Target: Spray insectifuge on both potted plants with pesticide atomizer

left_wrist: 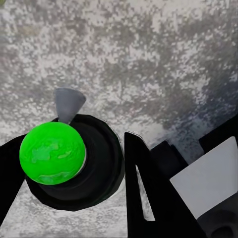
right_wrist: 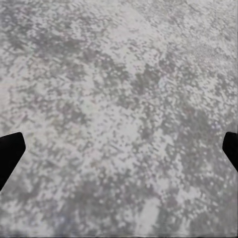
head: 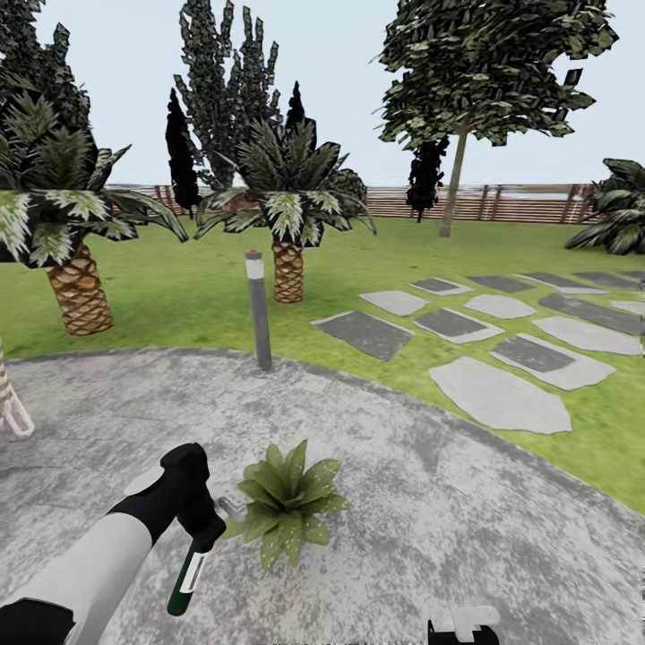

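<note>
Left gripper (head: 204,535) is closed around the pesticide atomizer (head: 186,573); the bottle hangs tilted, base toward the patio (head: 403,502), trigger head up beside the leaves. Right gripper (right_wrist: 119,153) is spread wide, nothing held; only two dark fingertips (right_wrist: 10,153) are seen over bare stone.

Risks: the nozzle is possibly aimed past the potted plant (head: 287,503), so spray is wasted on stone; grip slip is likely if the tilt increases.

Counted: one atomizer, one potted plant, two palms (head: 288,215), one bollard (head: 258,309).
</note>
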